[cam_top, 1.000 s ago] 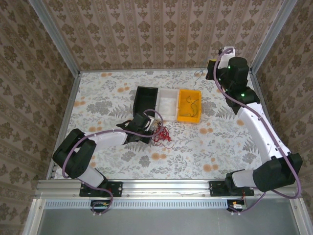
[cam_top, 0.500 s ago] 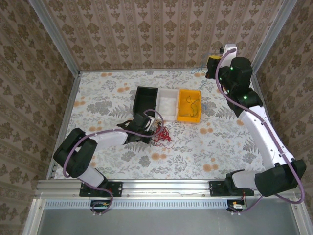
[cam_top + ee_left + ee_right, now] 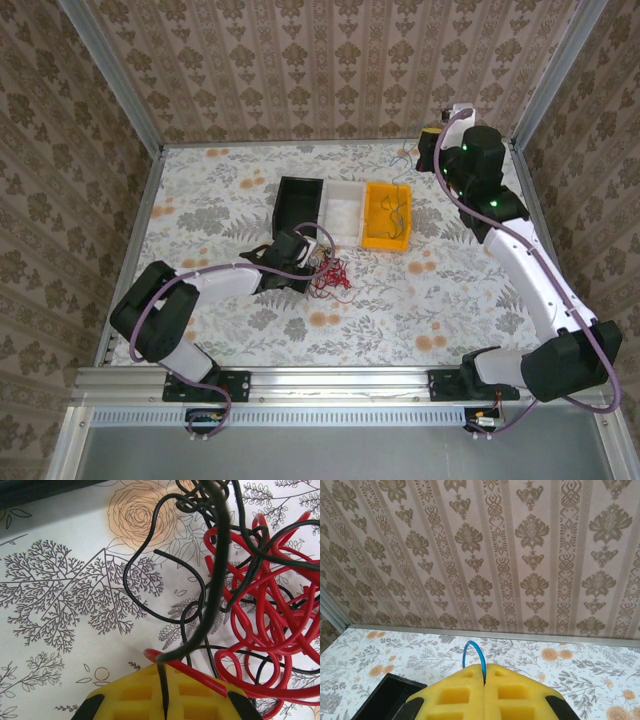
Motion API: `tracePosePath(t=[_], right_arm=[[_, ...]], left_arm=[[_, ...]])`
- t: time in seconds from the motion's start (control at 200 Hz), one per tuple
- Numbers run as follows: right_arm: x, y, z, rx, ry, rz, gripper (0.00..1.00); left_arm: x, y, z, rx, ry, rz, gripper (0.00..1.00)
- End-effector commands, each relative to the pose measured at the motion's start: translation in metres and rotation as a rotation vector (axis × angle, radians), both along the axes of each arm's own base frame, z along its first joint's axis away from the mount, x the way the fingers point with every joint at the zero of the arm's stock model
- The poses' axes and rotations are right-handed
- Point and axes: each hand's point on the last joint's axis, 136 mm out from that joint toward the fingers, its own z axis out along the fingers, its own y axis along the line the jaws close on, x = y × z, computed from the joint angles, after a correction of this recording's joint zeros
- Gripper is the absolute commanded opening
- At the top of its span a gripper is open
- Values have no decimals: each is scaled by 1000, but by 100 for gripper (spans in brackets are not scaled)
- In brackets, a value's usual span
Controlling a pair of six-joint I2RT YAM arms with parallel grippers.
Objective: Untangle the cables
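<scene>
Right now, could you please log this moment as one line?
left gripper: shut on black cable | right gripper: shut on blue cable | tangle: beside black bin

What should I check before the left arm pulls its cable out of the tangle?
1. Left end effector shut on the black cable: ok.
2. Black cable free of the red cables: not ok, it threads through their loops.
3. Red strand lying across that grip, clear of it: cannot tell.
4. Right end effector shut on the blue wire, far from the red cables: ok.
5. Yellow bin open to receive a cable: ok, a few wires already lie in it.
</scene>
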Motion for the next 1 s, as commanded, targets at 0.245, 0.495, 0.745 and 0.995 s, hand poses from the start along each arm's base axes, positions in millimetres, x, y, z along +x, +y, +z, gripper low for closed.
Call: tracePosePath(t=[0.245,0.495,0.745,0.995], right_arm=[[25,5,-80,1,168,-22,1],[21,11,-153,-17,334,-54,1],[21,-9,-208,-70,487,-211,0],[27,-9,-244,-126,600,-233,1]], left_arm=[[4,-5,5,-17,3,3,0],[5,-6,5,-19,3,-1,0],[5,-7,5,-17,6,-7,0],[5,-7,4,-16,8,-6,0]])
